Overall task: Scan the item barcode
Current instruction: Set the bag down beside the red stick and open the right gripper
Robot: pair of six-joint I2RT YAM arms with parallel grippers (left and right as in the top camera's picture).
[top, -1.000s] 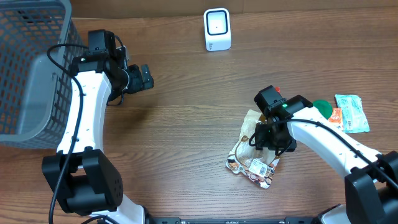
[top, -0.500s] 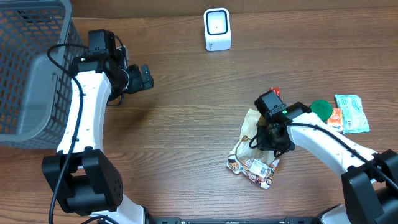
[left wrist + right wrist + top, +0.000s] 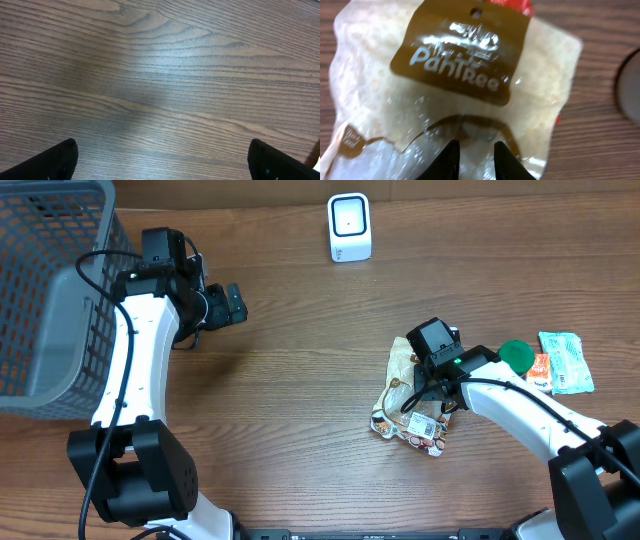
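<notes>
My right gripper (image 3: 476, 152) seems pinched onto the film of the snack bag (image 3: 400, 370), which lies nearer me and right of the white scanner (image 3: 349, 226), while my left gripper (image 3: 162, 162) hangs spread wide, left of that scanner.

Overhead view: the right arm (image 3: 520, 408) covers the middle of the snack pouch (image 3: 398, 368); the white label (image 3: 421, 423) is too small to read; the mesh basket (image 3: 50, 240) is cropped at left and top. Right wrist view: pouch lettering blurred, fingers (image 3: 451, 159) cropped below.
</notes>
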